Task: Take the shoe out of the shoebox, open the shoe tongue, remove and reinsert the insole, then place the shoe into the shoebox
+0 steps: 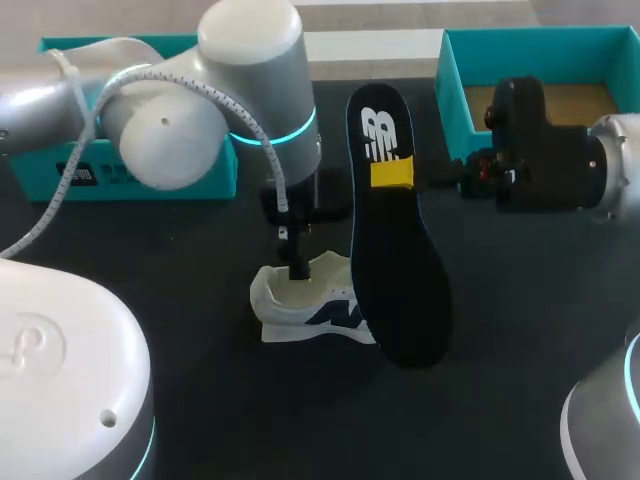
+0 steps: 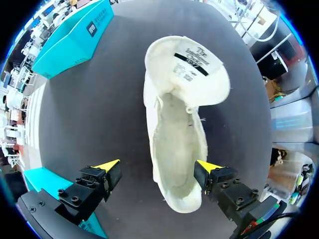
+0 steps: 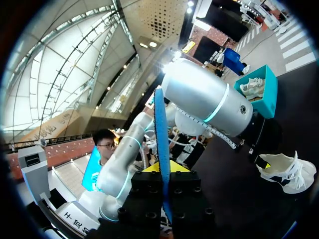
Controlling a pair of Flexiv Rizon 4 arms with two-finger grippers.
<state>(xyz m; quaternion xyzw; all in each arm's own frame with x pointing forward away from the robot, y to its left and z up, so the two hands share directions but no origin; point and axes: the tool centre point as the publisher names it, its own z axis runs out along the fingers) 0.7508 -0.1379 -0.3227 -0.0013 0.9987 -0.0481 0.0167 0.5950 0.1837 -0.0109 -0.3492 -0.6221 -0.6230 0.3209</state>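
The white shoe (image 1: 305, 305) is sitting near the middle of the dark tabletop (image 1: 200, 400), its mouth facing up and a dark logo showing on its side. The left tool (image 2: 157, 167) is hanging directly over that mouth, with its two yellow-tipped fingers (image 2: 107, 165) standing well apart, one on each side of the heel end. I cannot tell whether either finger is touching the collar. In the left wrist view the tongue (image 2: 192, 67) is lying folded out toward the toe, with its label side turned up, and the pale lining inside the shoe is showing. The left arm (image 1: 200, 110) is coming in from the left and bending down to this spot.

Just beside the shoe, toward the right, the dark insole (image 1: 400, 270) is hanging in the air. It is standing nearly on end, its lower end overlapping the toe of the shoe in the head view and its upper end carrying a white logo. The right tool (image 1: 392, 173) is clamped on the insole near that upper end, one yellow tip pressing on the face that shows. In the right wrist view the insole is standing edge-on between the two tips, gripped from both sides. The right arm (image 1: 560, 160) is reaching in from the right.

Farther back, the teal shoebox (image 1: 447, 90) is standing open at the far right of the tabletop, and a second teal box (image 1: 150, 180) is standing at the far left behind the left arm.
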